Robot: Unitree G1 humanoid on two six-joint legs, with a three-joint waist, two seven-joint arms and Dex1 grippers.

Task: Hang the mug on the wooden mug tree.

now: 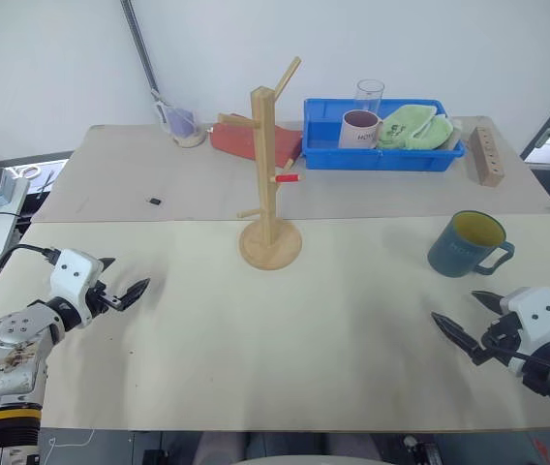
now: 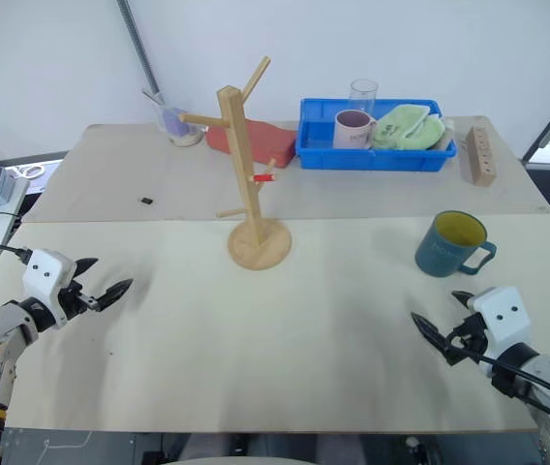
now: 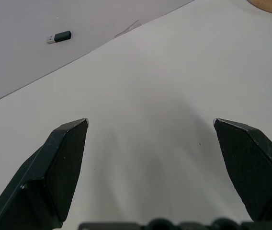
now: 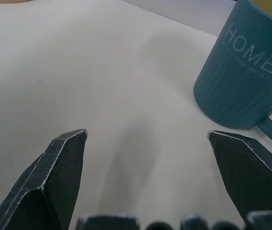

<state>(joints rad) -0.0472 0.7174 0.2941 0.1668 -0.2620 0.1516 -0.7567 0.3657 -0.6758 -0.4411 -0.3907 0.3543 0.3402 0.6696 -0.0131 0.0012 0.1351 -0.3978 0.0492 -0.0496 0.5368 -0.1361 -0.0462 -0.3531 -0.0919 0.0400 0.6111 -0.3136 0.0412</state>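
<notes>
Mug (image 1: 468, 243), dark teal with ribbed sides, a yellow inside and a loop handle, stands upright on the table (image 1: 285, 339), right of the mug tree (image 1: 269, 174) and ahead of the right gripper (image 1: 467, 321). Its side reads "HOME". Both the right and the left gripper (image 1: 126, 282) gape wide, empty.

The mug (image 4: 241, 72), dark teal-blue with fine vertical ribs, carries the word "HOME" in pale capital letters on its side, plainly legible in the right wrist view. Just under that word runs a second, much smaller line of pale lettering, too tiny to make out. In the head views the same mug shows only a faint pale mark on its side, and the white-pink mug (image 1: 359, 129) in the blue tray (image 1: 383, 157) bears a small dark mark that cannot be read.
</notes>
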